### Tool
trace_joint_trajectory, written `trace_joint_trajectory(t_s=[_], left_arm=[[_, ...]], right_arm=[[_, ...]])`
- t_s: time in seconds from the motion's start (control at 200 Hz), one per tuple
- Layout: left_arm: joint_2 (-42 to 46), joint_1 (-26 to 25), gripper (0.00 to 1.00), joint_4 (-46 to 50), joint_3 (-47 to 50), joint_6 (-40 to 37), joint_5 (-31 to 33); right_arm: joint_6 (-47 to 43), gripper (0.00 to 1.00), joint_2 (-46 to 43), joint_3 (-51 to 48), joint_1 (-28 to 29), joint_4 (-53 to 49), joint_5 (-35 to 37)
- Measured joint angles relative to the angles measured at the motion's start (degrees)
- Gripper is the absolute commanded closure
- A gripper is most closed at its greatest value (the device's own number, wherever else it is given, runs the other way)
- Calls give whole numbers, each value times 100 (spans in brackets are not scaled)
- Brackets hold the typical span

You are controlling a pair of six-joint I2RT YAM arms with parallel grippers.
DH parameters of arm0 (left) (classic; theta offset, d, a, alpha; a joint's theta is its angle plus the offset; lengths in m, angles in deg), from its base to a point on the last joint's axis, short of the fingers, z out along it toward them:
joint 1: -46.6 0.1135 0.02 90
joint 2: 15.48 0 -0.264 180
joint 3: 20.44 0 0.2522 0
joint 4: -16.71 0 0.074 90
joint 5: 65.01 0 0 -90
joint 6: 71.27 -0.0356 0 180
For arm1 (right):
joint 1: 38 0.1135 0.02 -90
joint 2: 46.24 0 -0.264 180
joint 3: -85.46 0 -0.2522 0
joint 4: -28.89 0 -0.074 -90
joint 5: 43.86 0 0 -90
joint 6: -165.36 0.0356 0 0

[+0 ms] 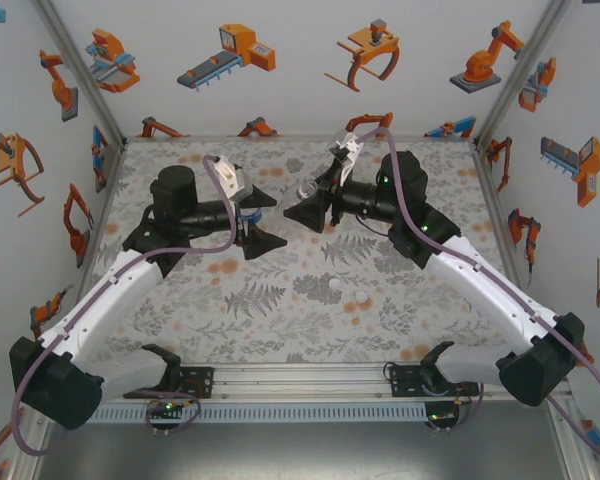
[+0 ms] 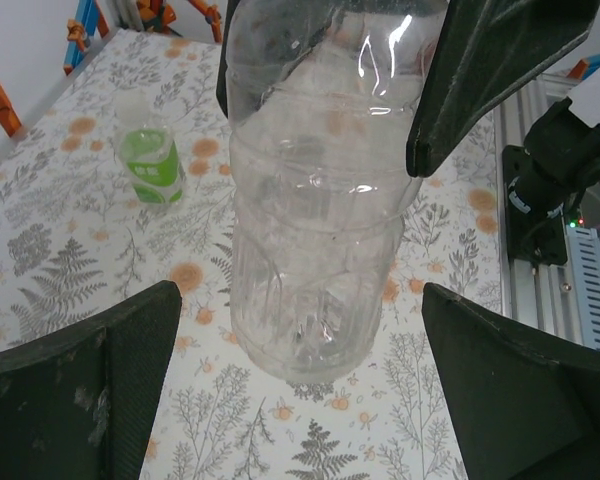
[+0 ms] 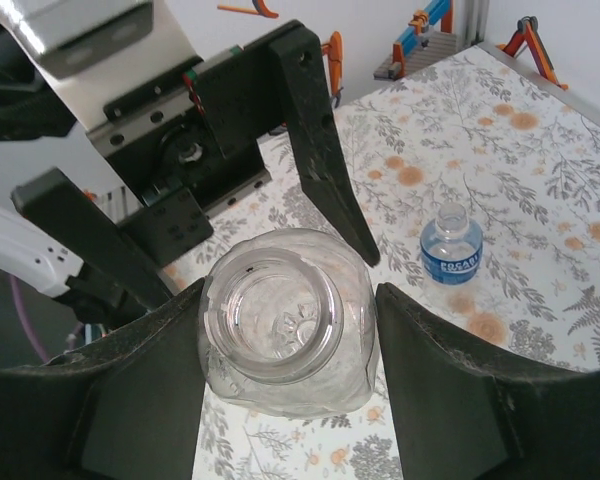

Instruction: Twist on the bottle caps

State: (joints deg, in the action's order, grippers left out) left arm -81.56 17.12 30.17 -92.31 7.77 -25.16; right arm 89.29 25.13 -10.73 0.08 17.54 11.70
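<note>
The clear bottle (image 2: 315, 200) hangs lifted off the table (image 2: 60, 250), at the centre of the left wrist view. Its ribbed base points toward the bottom of the frame and its body runs up out of the top edge, so its long axis lies roughly along the line between the two wrists. In the right wrist view the same bottle (image 3: 280, 330) is seen end-on at lower centre, with its mouth round, bare and uncapped, facing that camera. The right gripper (image 3: 290, 300) is clamped on its shoulder, one dark finger pressed to each side. The left gripper (image 2: 300, 300) stands spread wide, its fingers (image 2: 100, 380) in the lower corners of its own frame, either side of the bottle's base and apart from it. Both tools are therefore at the bottle, just above the middle of the top view, right gripper (image 1: 302, 212) facing left gripper (image 1: 270, 222). The coming move probably turns on the left jaws closing across the body, square to that axis, which would leave the right arm free for a cap. Two white caps (image 1: 332, 284) lie loose on the table below and a little right of centre in the top view, likely an easier reach for the right arm. Further out, the green-tinted bottle (image 2: 150, 155) stands upright at upper left of the left wrist view with what looks like a white top. The blue-labelled bottle (image 3: 450, 248) stands open-mouthed at right centre of the right wrist view.
</note>
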Motion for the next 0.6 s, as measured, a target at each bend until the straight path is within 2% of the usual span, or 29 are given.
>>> trace_joint_trajectory(t_s=[0.195, 0.391, 0.596], left_arm=[[-269, -179, 12, -107, -157, -17, 26], [-485, -345, 25, -203, -304, -13, 17], [-564, -424, 31, -315, -321, -11, 15]], right_arm=[[433, 75, -4, 109, 0, -55, 42], [702, 79, -4, 109, 0, -72, 107], [846, 81, -4, 109, 0, -72, 278]])
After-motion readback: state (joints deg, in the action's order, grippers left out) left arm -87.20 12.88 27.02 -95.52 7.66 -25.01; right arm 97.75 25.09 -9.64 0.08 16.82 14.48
